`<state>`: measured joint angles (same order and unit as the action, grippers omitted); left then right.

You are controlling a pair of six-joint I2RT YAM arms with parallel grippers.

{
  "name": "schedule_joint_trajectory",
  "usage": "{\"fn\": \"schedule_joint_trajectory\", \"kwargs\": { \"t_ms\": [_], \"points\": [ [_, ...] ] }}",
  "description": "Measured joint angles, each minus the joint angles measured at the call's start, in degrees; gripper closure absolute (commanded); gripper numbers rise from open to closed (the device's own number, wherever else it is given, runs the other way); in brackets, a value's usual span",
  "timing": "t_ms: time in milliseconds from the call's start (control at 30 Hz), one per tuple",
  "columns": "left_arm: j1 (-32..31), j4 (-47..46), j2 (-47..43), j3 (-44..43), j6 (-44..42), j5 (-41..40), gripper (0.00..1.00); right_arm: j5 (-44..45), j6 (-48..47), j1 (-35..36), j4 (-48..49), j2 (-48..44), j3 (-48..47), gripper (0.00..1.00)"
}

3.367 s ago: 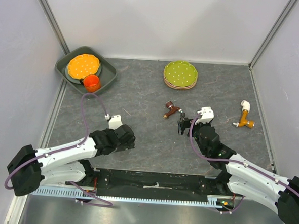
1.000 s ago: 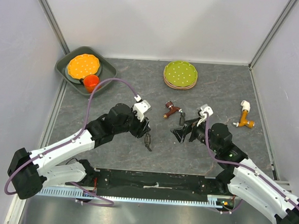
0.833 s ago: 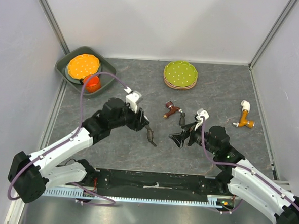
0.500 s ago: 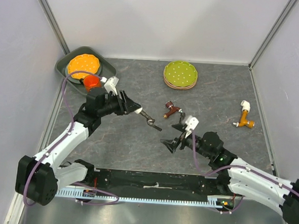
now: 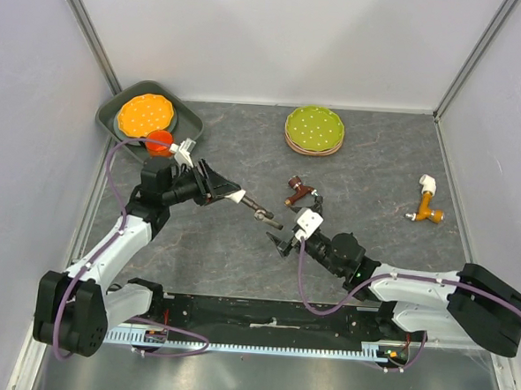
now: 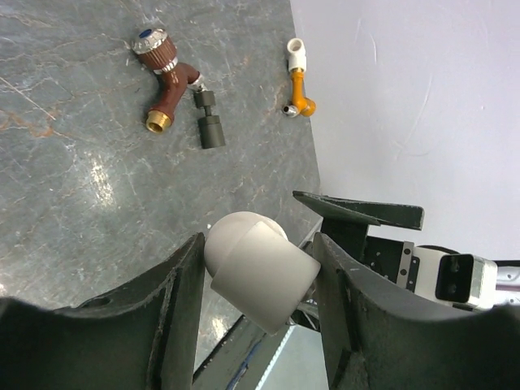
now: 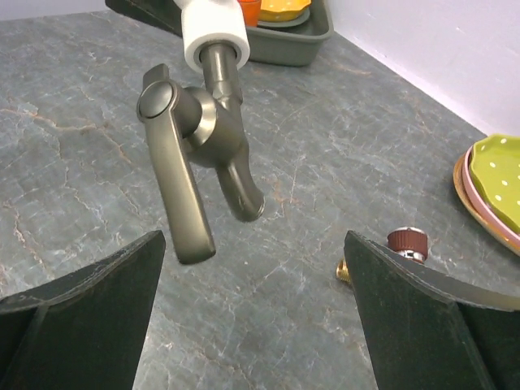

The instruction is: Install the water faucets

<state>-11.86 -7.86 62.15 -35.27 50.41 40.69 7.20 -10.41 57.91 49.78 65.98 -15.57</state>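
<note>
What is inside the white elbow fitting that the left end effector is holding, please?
The stem of the dark grey tap runs into the white elbow fitting, gripped by the left end effector. How deep it sits is hidden inside the fitting.

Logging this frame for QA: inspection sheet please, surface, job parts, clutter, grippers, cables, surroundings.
Surface: grey marbled table.
Job's things: dark grey tap joined to white elbow fitting, held off the table; reddish-brown tap and orange tap loose.
Clutter: green dotted plates stacked at back; tray holding orange plate and orange cup.
Grippers: left gripper shut on white elbow fitting; right gripper open, near the tap.
Cables: purple cable looping off each arm.
Surroundings: white walls on three sides.
</note>
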Motion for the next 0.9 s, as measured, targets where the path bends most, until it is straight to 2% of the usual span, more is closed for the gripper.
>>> {"fn": "schedule_joint_trajectory", "kwargs": {
  "t_ms": [333,533,567,633,733,833,867,900],
  "points": [
    [0.26,-2.47,1.68,0.07,2.58,3.37,0.98,-0.50,-1.40,0.00,6.29,6.84,-4.68,0.12],
    [0.66,-3.50,2.10,0.42,4.13,4.79,0.98,-1.97,-1.33,0.00,7.63,9.79,-6.99,0.27],
    [0.72,-3.54,2.10,0.44,4.26,4.96,0.98,-2.40,-1.11,0.00,7.69,10.10,-7.26,0.35],
    [0.85,-4.13,2.27,0.55,4.55,5.40,0.98,-2.67,-0.72,0.00,8.04,10.40,-7.48,0.46],
    [0.92,-5.01,2.45,0.74,5.01,6.01,0.98,-3.30,1.14,0.11,8.33,10.71,-7.91,0.70],
    [1.20,-6.12,2.45,0.98,5.27,5.99,0.98,-3.23,3.93,0.09,8.37,10.69,-8.20,0.84],
    [1.25,-6.58,2.45,1.01,5.27,5.97,0.98,-3.04,5.77,0.09,8.20,10.67,-8.31,0.93],
    [1.29,-7.39,2.45,1.07,5.29,5.97,0.98,-2.78,7.39,0.13,8.07,10.62,-8.41,0.97]
  ]
}}
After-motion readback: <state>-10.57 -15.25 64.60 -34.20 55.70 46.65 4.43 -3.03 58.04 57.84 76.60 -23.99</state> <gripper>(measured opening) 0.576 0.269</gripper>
